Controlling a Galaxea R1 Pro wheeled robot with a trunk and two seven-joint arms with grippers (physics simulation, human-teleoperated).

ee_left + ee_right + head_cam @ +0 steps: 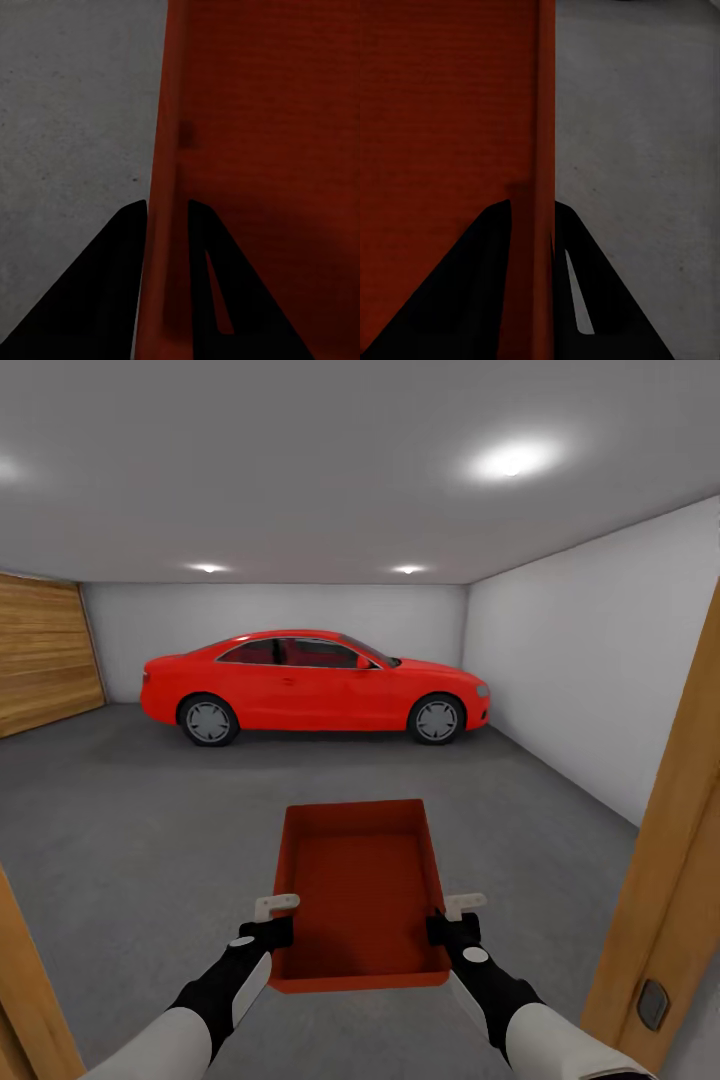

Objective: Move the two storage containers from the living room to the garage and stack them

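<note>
I hold one orange-red storage container [360, 890], topless and empty, level above the garage's dark grey concrete floor [150, 810]. My left gripper [275, 920] is shut on its left wall near the close end, and my right gripper [455, 918] is shut on its right wall. In the left wrist view the fingers [127, 247] straddle the red wall [169, 150], with the left gripper [166, 206] clamped on it. In the right wrist view the right gripper [534, 204] pinches the opposite wall [546, 112]. The living room is out of view.
A red car [315, 685] is parked across the far side of the garage. A wooden garage door [45, 660] is at the left and a pale wall [600, 690] at the right. Wooden door-frame posts stand close by at the right [670, 920] and left [30, 980].
</note>
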